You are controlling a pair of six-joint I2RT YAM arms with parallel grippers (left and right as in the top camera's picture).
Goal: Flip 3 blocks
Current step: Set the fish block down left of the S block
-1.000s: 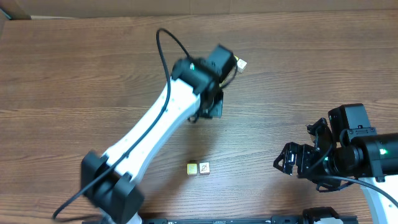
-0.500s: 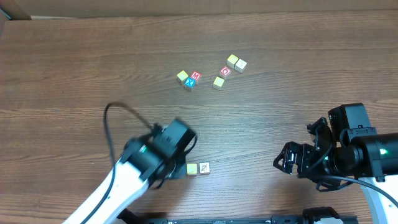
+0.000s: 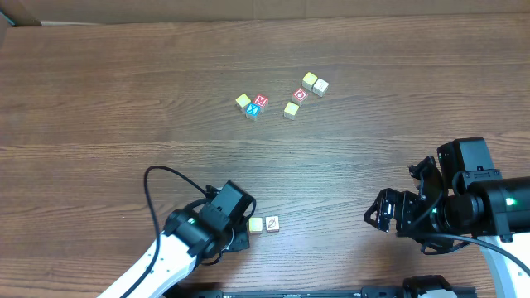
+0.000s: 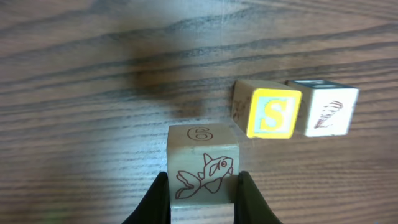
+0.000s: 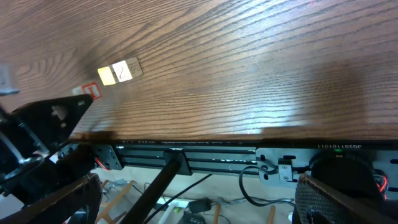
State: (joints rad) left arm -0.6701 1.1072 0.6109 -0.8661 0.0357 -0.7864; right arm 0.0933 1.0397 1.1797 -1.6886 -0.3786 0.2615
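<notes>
Wooden cube marked "6" (fish below) clamped in left gripper; right gripper gapes.

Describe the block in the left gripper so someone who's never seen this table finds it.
Near the robot-side edge of the wooden table, find the left gripper; its jaws clamp a pale wooden cube. Unlike the yellow-framed S block and the scribble-marked block beside it, this one shows a line-drawn fish, with a circled digit on top.
</notes>
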